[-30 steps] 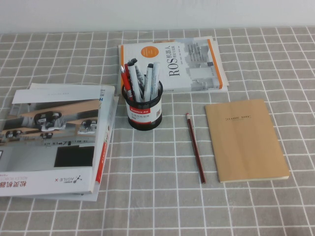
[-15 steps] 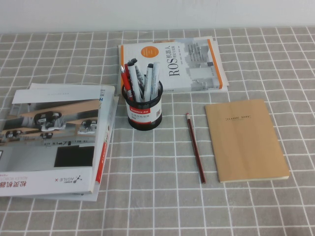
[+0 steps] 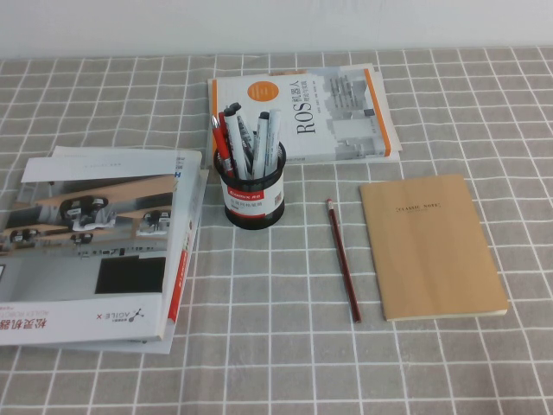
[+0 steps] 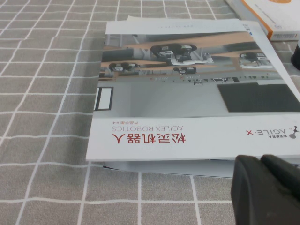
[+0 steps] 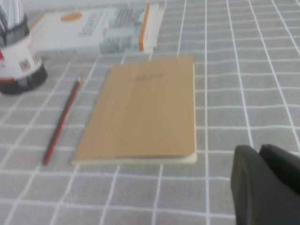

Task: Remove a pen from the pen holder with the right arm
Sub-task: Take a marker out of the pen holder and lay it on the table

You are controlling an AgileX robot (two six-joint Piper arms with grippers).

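Right gripper (image 5: 259, 154) pinched closed, empty, near notebook (image 5: 140, 108), well apart from pen holder (image 3: 251, 197) full of pens (image 3: 246, 143). Left gripper (image 4: 261, 163) closed, empty, beside booklet (image 4: 187, 93). Risk: crowded pens; a sideways snag could tip holder.

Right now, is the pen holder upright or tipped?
Upright: black cylindrical pen holder stands on its base, pens inside. Left gripper near white brochure; right gripper near tan notebook.

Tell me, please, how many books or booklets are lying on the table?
At least 4: a ROS book behind the pen holder, a brochure at left, with at least one more under it, a tan notebook at right. Left gripper is by the brochure, right gripper by the notebook.
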